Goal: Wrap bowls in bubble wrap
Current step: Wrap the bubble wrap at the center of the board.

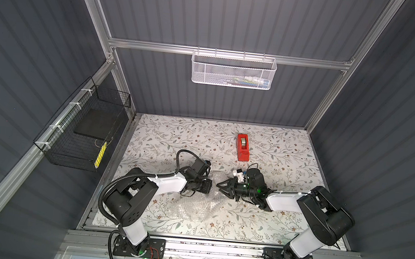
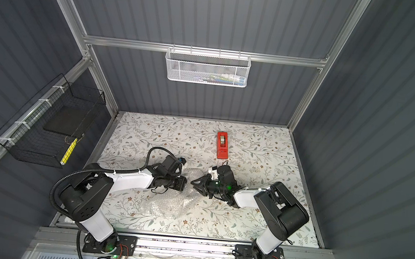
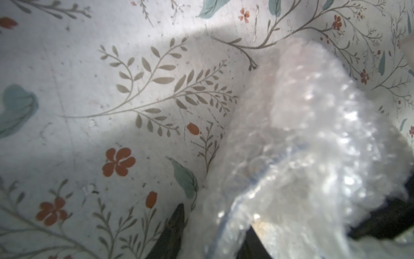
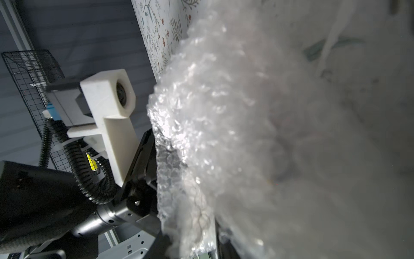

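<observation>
The bubble wrap lies crumpled on the floral table, running from its middle toward the front edge. Both arms meet over its far end. My left gripper is shut on a fold of wrap. The bowl shows only as a blue rim line through the plastic between those fingers, and it is hidden in both top views. My right gripper faces the left one. Bunched wrap fills the gap between its fingers.
A red tape dispenser stands on the table behind the right gripper. A white mesh basket hangs on the back rail. A black wire basket hangs on the left wall. The left arm's wrist camera is close to the right gripper.
</observation>
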### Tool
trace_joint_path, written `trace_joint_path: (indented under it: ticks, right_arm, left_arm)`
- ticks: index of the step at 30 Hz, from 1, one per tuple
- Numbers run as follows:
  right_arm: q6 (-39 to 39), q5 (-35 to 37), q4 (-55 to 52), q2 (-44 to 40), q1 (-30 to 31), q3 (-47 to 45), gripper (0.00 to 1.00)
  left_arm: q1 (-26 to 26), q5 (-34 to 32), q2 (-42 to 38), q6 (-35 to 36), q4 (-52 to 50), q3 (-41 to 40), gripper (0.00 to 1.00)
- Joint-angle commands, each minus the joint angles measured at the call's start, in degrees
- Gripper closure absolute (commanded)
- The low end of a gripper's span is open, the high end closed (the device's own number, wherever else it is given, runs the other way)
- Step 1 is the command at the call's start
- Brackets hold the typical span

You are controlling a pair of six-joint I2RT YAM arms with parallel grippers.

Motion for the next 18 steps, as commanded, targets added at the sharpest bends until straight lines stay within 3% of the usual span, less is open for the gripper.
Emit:
trace_joint_path:
  ticks: [1, 6, 14, 18]
  right_arm:
    - [-2.3, 3.9, -10.4, -2.3, 0.4, -0.6, 0.71]
    - [-6.7, 7.3, -22.2, -4.6, 0.4, 2.2, 0.74]
    - [-10.2, 7.2, -25.8, -1.1, 1.5, 6.6, 0.79]
    - [-12.4, 6.9, -29.0, 0.8, 2.3, 9.5, 0.87]
  left_arm:
    - [-0.2, -2.3, 0.3, -0.7, -7.2, -0.9, 0.64]
    - [-0.2, -2.5, 0.8, -0.6, -7.2, 0.0, 0.64]
    - [-0.2, -2.1, 0.9, -0.4, -6.6, 1.2, 0.64]
    - [-0.2, -2.0, -0.2, -0.7, -6.3, 1.3, 0.64]
